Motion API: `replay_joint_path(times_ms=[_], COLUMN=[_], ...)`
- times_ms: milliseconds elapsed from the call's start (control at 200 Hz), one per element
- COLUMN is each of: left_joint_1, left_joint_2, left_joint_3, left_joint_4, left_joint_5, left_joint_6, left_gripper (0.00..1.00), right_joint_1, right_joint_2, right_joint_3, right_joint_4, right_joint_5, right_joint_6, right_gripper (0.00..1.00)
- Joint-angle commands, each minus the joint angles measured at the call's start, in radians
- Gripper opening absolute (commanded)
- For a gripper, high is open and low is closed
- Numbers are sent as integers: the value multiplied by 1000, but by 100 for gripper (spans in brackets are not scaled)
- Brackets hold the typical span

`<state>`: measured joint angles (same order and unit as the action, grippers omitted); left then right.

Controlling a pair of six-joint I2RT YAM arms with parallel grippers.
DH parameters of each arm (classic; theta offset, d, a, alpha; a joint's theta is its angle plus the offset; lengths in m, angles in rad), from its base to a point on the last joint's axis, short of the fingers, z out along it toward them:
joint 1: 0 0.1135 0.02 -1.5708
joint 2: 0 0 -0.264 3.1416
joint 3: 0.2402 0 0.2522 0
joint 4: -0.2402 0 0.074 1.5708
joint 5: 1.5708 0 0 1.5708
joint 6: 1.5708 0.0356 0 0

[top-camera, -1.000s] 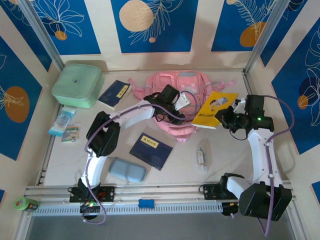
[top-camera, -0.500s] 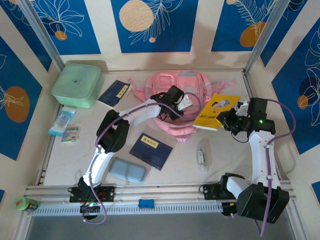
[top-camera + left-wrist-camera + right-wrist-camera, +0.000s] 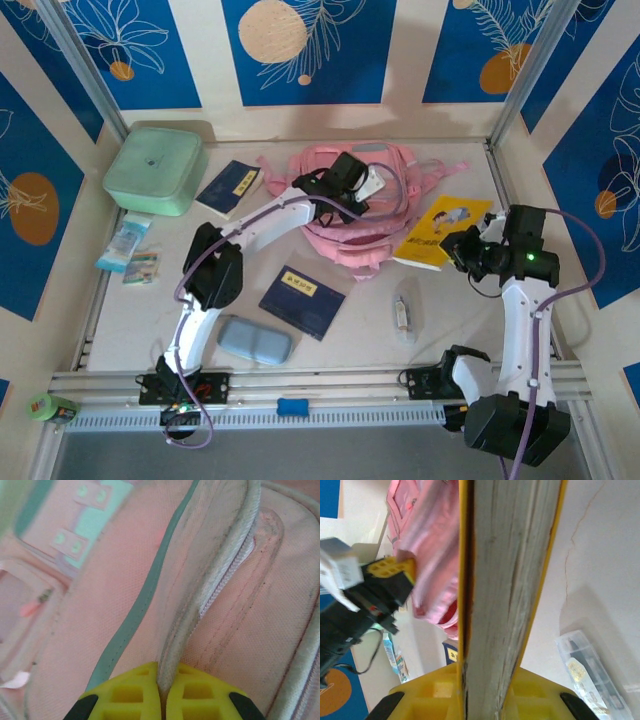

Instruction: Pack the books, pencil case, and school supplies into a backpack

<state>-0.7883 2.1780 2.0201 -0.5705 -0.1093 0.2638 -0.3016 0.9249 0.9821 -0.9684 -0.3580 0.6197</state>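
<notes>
Mint-green box (image 3: 156,170) at far-left corner, w/ pale blue packets (image 3: 127,246) on its near side.

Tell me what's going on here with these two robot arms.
The left end effector pinches the edge of the pink backpack by a zipper. The right end effector grips a yellow book beside it. Two blue books, a pencil case and a small wrapped stick lie on the table, not yet packed.

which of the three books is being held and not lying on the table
The yellow booklet, clamped in the right gripper; the far navy booklet and the near navy booklet lie flat on the table.
</notes>
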Motion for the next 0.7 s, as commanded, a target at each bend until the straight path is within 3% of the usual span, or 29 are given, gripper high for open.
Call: replay_joint_path(times_ms=[0, 165, 310, 455, 570, 695], left_joint_1=[7, 8, 18, 24, 25, 27], left_joint_2=[-78, -94, -95, -101, -94, -97], left_joint_3=[132, 173, 233, 253, 270, 271], left_joint_4=[-15, 11, -2, 6, -7, -11], left_joint_5=[-108, -106, -74, -30, -19, -11], left_joint_6=[-102, -129, -158, -175, -181, -191], left_gripper=[0, 0, 0, 0, 0, 0], right_joint_1=[-3, 25, 121, 278, 319, 335], right_joint_2=[-15, -1, 19, 131, 253, 416], right_joint_3=[37, -5, -89, -115, -116, -78], right_joint_4=[-48, -10, 169, 396, 611, 722], right_joint_5=[-34, -144, -273, -274, -290, -242], right_joint_6=[-41, -41, 37, 110, 144, 129], right_gripper=[0, 0, 0, 0, 0, 0])
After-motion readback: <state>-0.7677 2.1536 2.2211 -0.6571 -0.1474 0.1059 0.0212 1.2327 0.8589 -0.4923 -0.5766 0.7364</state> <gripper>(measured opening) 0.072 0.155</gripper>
